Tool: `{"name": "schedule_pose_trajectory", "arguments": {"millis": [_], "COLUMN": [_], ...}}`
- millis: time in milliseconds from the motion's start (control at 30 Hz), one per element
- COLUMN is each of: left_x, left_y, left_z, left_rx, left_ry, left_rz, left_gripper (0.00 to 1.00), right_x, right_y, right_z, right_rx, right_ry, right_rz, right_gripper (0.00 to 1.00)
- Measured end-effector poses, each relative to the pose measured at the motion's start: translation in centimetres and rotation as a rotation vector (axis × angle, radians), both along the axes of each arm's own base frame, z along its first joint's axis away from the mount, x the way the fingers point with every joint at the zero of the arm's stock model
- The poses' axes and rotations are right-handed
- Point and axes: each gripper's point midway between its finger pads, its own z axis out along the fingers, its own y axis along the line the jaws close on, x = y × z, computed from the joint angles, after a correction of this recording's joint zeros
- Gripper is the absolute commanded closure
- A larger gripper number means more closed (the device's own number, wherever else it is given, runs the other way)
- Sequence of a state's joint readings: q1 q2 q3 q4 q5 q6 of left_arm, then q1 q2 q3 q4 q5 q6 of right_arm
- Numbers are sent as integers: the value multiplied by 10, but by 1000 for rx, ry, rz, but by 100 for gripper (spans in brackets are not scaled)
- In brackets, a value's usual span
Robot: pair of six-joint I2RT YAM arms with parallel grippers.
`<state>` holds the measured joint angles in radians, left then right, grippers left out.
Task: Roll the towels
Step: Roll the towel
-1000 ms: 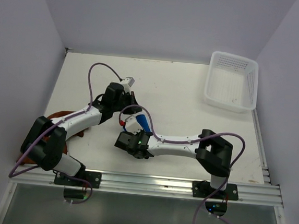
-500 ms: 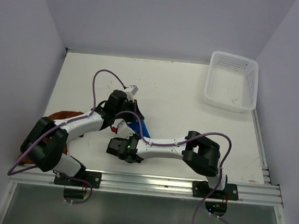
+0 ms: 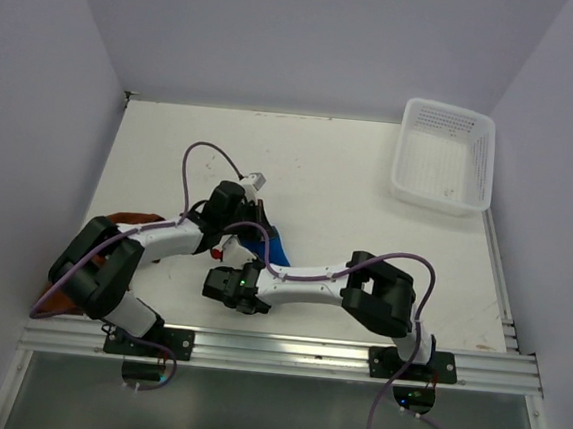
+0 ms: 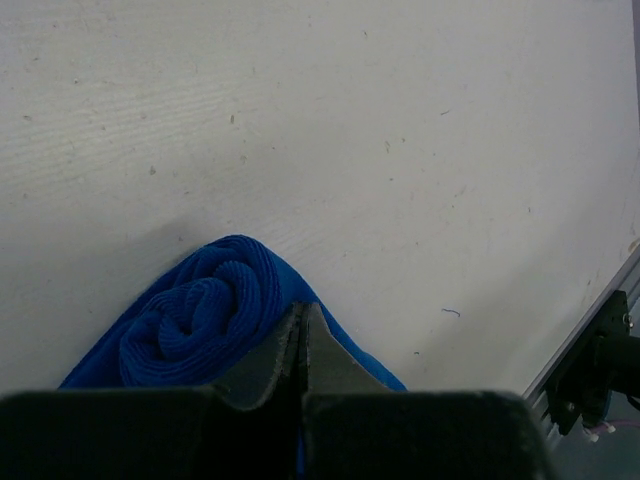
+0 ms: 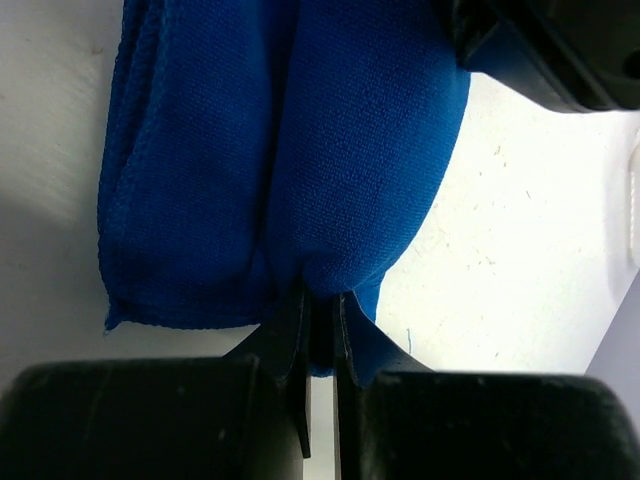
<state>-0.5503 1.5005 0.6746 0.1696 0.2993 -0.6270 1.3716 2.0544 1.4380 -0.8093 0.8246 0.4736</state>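
On white tbl [image 3: 371, 172]: ribbed blue towel [image 4: 200, 320] (spiral roll).

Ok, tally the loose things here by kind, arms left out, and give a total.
Towels: 2 (blue towel, brown towel)
Baskets: 1 (white basket)
Total: 3

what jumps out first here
A blue towel, rolled into a spiral, lies near the front, left of centre. The right gripper pinches it; the left gripper is shut at the roll. A white basket sits at the far right corner.
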Motion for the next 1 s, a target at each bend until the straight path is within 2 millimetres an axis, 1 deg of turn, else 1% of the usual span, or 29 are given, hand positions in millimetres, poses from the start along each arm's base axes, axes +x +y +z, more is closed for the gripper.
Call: {"name": "schedule_pose_trajectory", "arguments": {"millis": [100,267,367,500,567,633,667,700,767,900,967,1000], "left_x": [0,3,4,4,4,3,3,3,4,7,7,7], "left_y": [0,0,5,5,4,3,3,5,8,8,8,8], "left_z": [-10,-16,-20,-19,-19,-19,-20,-23,-30,-30,-30,-30], "left_rx": [9,4,-13,-26,-30,-32,-34,-32,-32,-41,-42,-42], "left_ry": [14,14,22,21,21,23,20,24,31,23,22,22], "left_rz": [1,3,4,-3,-8,-12,-12,-8,5,10,10,9], "left_gripper": [100,100,100,100,100,100,100,100,100,100,100,100], "right_x": [0,1,1,2,2,1,2,2,6,10,12,13], "right_y": [-1,-5,-8,-11,-13,-18,-17,-16,-7,14,17,18], "right_z": [-1,-3,-4,-4,-3,-3,-2,3,21,61,69,70], "right_rx": [-17,-34,-42,-19,2,24,74,133,280,555,634,664], "right_ry": [7,8,8,17,31,50,50,59,66,67,75,86], "right_rz": [13,25,41,54,57,56,29,8,-31,-63,-77,-85], "right_gripper": [100,98,93,78,76,71,69,68,64,61,60,59]}}
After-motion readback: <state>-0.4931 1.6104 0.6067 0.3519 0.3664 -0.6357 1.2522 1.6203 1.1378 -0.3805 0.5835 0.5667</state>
